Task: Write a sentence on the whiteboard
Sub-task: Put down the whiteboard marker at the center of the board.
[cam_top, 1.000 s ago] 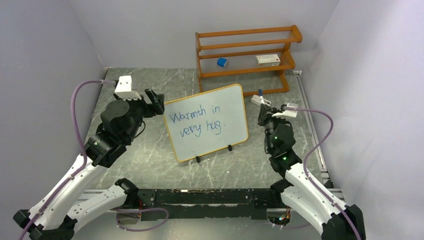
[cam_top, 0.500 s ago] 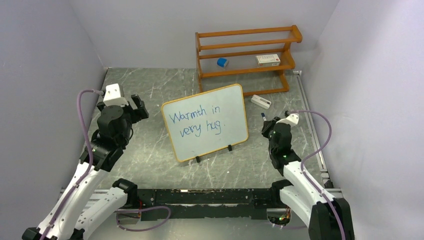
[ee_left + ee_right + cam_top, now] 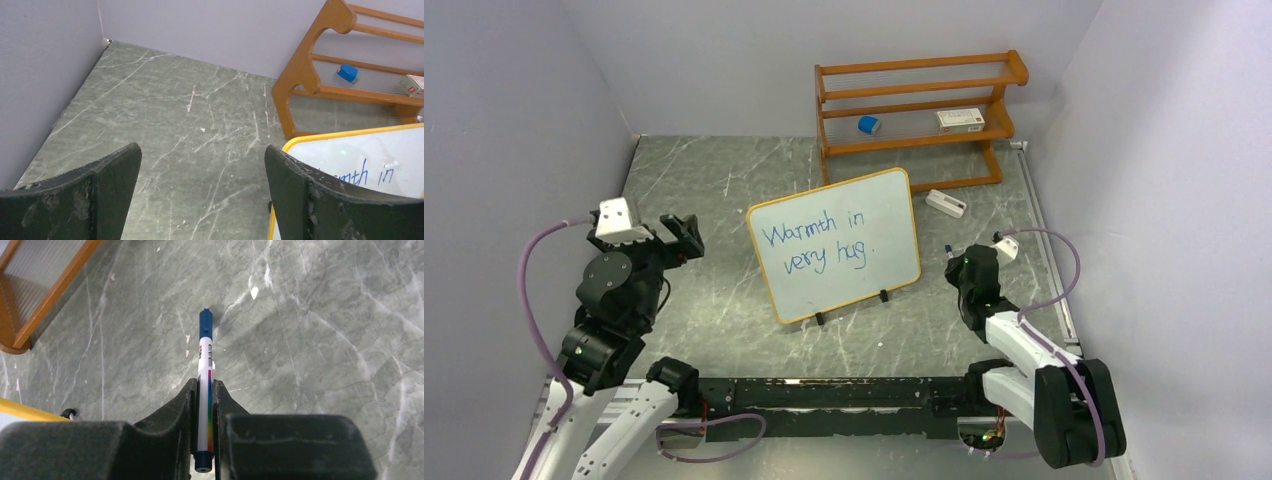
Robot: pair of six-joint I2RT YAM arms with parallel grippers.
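The grey marbled table (image 3: 724,180) is taken up near its middle by the whiteboard (image 3: 864,285), which is stood upright on two black feet, in front of the orange wooden shelf rack (image 3: 919,100). The left gripper (image 3: 202,155) is held to the left of the board and apart from it. Its fingers are spread wide and nothing is seen between them. The right gripper (image 3: 204,385) is held low over the table to the right of the board, also apart from it. A blue marker (image 3: 205,347) is pinched between its fingers, and the blue end is pointed away from the wrist. The sentence (image 3: 819,245) is written in two blue lines, read as "Warmth in very hug." and closed by a full stop. The writing step is therefore judged finished. What is called for next is probably that the marker be laid on bare table and released, with the board left undisturbed.
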